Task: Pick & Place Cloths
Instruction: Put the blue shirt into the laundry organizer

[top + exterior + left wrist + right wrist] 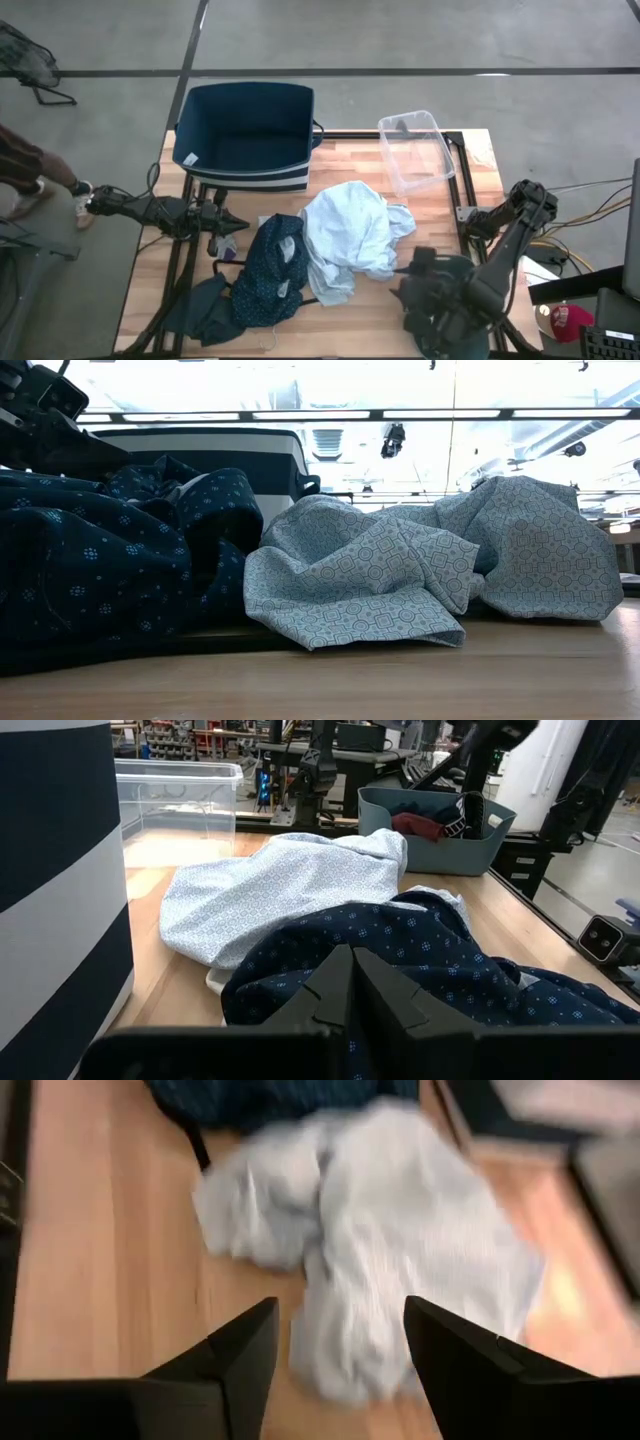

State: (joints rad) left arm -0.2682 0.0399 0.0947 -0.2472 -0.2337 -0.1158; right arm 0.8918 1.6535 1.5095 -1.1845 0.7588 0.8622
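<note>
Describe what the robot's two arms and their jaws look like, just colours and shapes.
Both arms are dark, nearly black, built from jointed segments. The left gripper ends in two matte black wedge-shaped fingers tapering to a point. The right gripper has two broad, flat black fingers with angled tips. No markings show.

Wooden table (470, 190) carries a navy bin (247, 135), clear tub (416, 150), pale-blue shirt (350, 235), dotted navy cloth (272, 272) and teal cloth (208, 308)
</note>
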